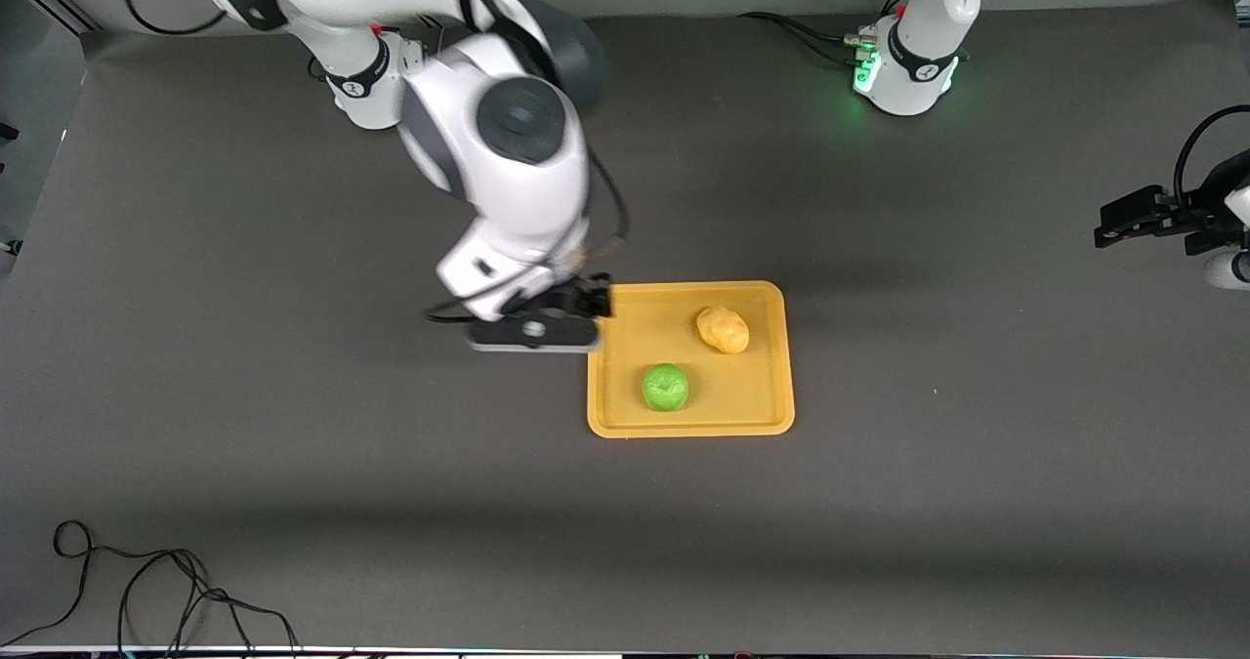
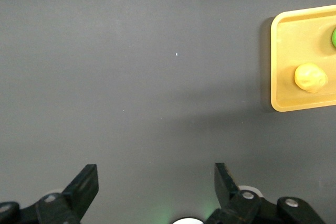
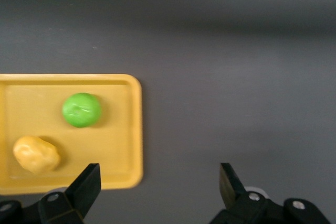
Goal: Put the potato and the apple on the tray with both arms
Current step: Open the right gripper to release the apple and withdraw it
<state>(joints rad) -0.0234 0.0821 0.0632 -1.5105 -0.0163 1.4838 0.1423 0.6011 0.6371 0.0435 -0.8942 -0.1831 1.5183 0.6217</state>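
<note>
The orange-yellow tray [image 1: 742, 400] lies mid-table. On it rest the green apple [image 1: 665, 387] and, farther from the front camera, the yellow-tan potato [image 1: 723, 329], a little apart from each other. My right gripper [image 1: 589, 301] hangs open and empty over the tray's corner nearest the right arm's base. Its wrist view shows the apple [image 3: 82, 109], the potato [image 3: 35, 154] and the tray [image 3: 31, 103] off to one side of the open right gripper [image 3: 160, 174]. My left gripper [image 1: 1113, 225] waits open and empty over bare mat at the left arm's end. The left gripper [image 2: 156, 174] sees the tray [image 2: 294, 35] and potato [image 2: 310, 77] far off.
The dark grey mat [image 1: 293, 444] covers the table. A loose black cable [image 1: 146, 591] lies at the near edge toward the right arm's end. The right arm's bulky white links [image 1: 508, 151] hang over the mat beside the tray. The left arm's green-lit base [image 1: 908, 73] stands along the top.
</note>
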